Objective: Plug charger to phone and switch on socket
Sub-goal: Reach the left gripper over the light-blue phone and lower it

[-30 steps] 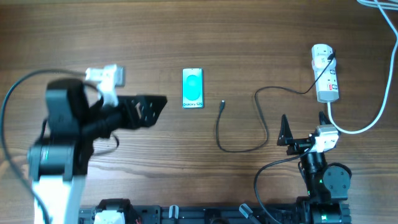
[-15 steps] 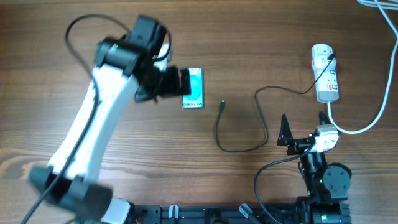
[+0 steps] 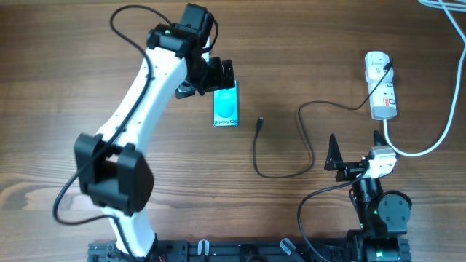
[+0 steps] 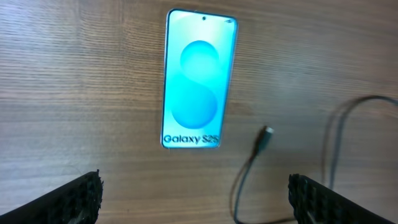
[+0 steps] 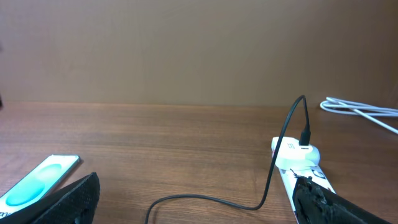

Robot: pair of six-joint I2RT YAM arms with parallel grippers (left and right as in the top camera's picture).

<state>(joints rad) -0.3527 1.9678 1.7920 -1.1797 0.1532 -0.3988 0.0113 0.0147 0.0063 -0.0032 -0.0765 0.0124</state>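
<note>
Wood-grain surface [image 3: 218, 207] carries everything I'm watching. The phone [image 3: 226, 109] lies flat near the middle, screen lit. My left fingers [image 4: 81, 194] hang spread wide above it, holding nothing. The charger [image 3: 280, 173] ends in a plug tip [image 3: 260, 122] just right of the phone, not touching it. Its far end seems plugged into the power strip [image 3: 381, 98] at far right. My right fingers [image 5: 71, 199] sit parted and empty below that strip.

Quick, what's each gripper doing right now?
Left gripper: open, holding nothing, over the phone.
Right gripper: open, holding nothing.
</note>
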